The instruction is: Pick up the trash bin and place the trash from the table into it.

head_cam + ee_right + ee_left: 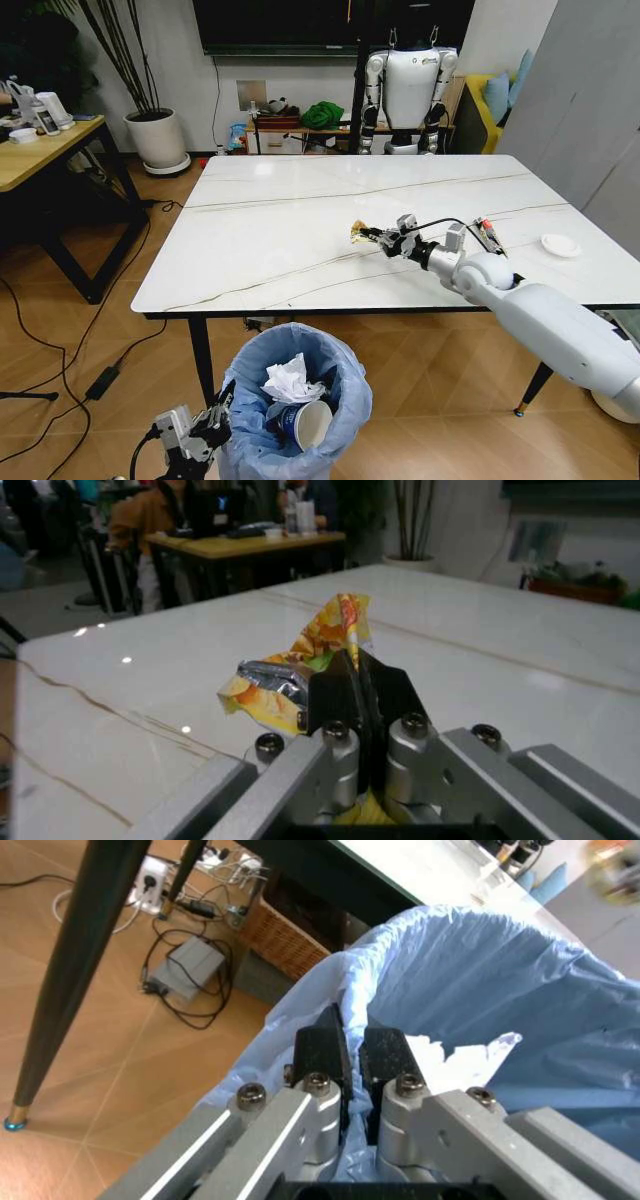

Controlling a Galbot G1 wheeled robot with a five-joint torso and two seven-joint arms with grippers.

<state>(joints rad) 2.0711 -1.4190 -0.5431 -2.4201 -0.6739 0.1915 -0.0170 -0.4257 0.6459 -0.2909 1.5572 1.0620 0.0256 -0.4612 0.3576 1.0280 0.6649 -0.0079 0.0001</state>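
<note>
The trash bin (296, 400), lined with a light-blue bag (480, 990), hangs below the table's near edge with crumpled white tissue (290, 380) and a blue paper cup (305, 424) inside. My left gripper (212, 425) is shut on the bin's rim (345, 1009). Over the marble table (300, 220) my right gripper (375, 237) is shut on a yellow snack wrapper (310, 660), also seen as the wrapper (360, 232) near the table's middle. A slim red-black tube (488, 233) and a white disc (559, 245) lie at the table's right.
A black table leg (70, 967) stands beside the bin, with cables and a power brick (190, 964) on the floor. A wooden desk (40, 150) is at the left, a white humanoid robot (408, 90) behind the table, and a potted plant (158, 135) by the wall.
</note>
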